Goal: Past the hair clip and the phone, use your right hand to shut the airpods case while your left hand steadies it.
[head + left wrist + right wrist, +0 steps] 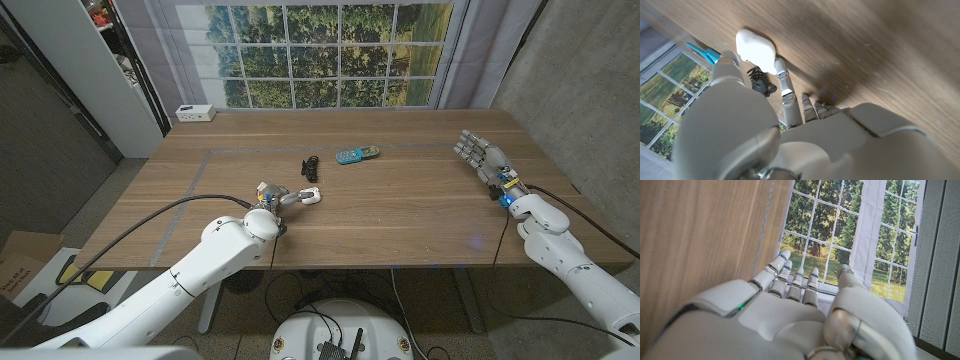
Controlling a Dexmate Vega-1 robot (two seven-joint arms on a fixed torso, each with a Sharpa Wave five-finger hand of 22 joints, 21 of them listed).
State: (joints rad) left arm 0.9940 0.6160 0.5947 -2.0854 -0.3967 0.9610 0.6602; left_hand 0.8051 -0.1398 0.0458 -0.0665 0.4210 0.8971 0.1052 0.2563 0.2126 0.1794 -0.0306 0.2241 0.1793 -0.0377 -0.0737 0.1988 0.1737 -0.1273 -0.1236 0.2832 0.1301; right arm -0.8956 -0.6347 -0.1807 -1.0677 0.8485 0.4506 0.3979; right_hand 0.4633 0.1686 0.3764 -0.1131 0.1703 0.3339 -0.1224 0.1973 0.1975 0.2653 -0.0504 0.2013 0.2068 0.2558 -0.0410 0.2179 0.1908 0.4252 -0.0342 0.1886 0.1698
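The white airpods case (313,194) lies on the wooden table (400,215) near its middle. My left hand (284,198) reaches it from the left. In the left wrist view the airpods case (756,45) sits between the thumb (726,64) and one outstretched finger (782,75), whose tip touches it; the other fingers are curled in. I cannot tell whether its lid is up. Just behind it lies the black hair clip (311,166), with the teal phone (357,154) farther back. My right hand (482,157) holds nothing, fingers apart, near the table's right edge, far from the case.
A small white box (195,113) stands at the table's back left corner. A black cable (150,218) runs along my left arm. Bare wood stretches between the case and my right hand. A window wall lies behind the table.
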